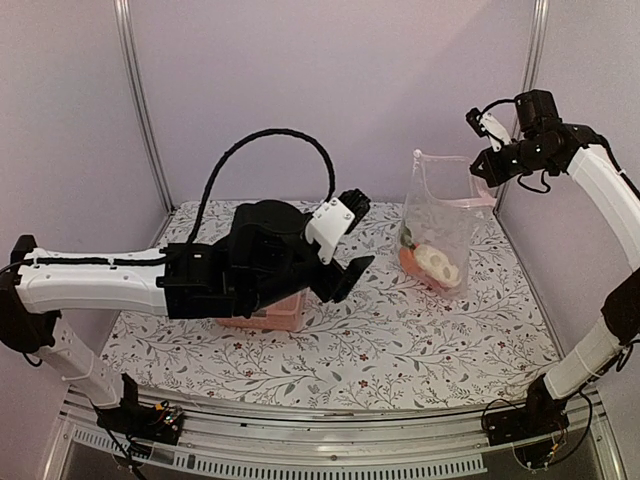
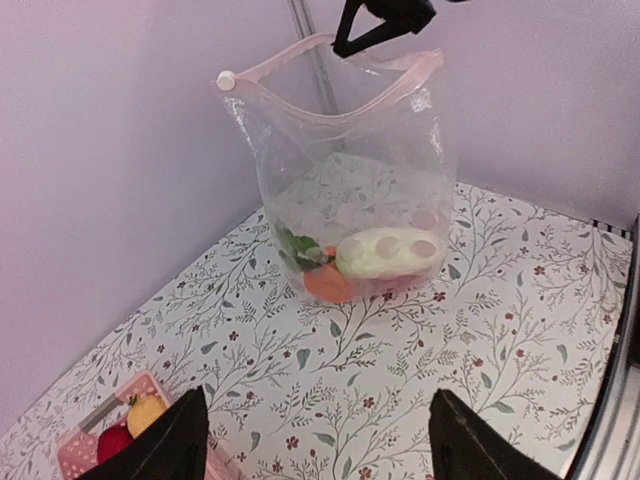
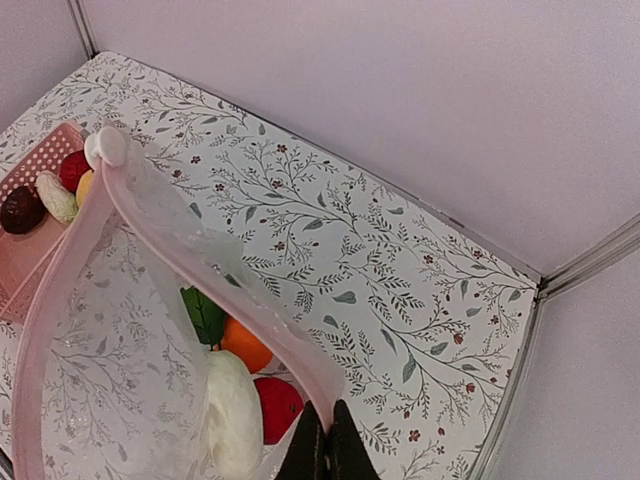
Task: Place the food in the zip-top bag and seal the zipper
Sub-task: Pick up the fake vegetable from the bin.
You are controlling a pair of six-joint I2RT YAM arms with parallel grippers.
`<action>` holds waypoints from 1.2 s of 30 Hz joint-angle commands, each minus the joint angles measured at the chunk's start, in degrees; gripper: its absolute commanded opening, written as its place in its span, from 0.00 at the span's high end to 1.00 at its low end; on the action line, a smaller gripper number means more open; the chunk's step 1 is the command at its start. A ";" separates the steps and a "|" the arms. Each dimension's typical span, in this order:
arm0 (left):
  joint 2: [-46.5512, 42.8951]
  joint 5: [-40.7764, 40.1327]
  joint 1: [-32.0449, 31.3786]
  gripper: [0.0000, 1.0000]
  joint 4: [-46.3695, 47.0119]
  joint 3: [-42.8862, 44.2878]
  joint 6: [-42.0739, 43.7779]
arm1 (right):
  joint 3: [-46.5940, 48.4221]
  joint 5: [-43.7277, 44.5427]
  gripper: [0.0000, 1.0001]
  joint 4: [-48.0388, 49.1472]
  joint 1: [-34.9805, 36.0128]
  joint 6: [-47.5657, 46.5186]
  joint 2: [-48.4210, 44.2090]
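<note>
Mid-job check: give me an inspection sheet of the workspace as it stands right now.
Surface: floral tablecloth, flat, no spills seen.
Job's things: bag held upright, mouth open; zipper unsealed; radish, orange piece and red piece inside; basket holds more food.
Clutter: nothing seen.
Grippers: right gripper shut on bag rim; left gripper open, empty, near basket.
Cables: black cable loops over left arm.
Surroundings: plain walls, metal posts.

Zip-top bag: clear, crinkly, upright on the table, mouth open.
Zipper: pink strip round the mouth, unsealed.
Inside bag: white radish, orange piece, red piece.
In pink basket: yellow piece, dark purple piece.
</note>
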 commanded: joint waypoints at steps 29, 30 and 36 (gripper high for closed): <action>6.03 4.66 28.29 0.25 -26.13 0.41 -37.86 | -13.29 -10.27 1.00 -3.09 4.60 -2.14 -3.82; 5.78 4.78 29.37 0.25 -26.53 -0.19 -37.32 | -13.60 -10.36 1.00 -3.04 4.60 -2.06 -3.92; 6.72 7.22 35.92 0.24 -30.76 -2.82 -26.19 | -14.48 -10.57 1.00 -2.78 4.68 -1.68 -4.64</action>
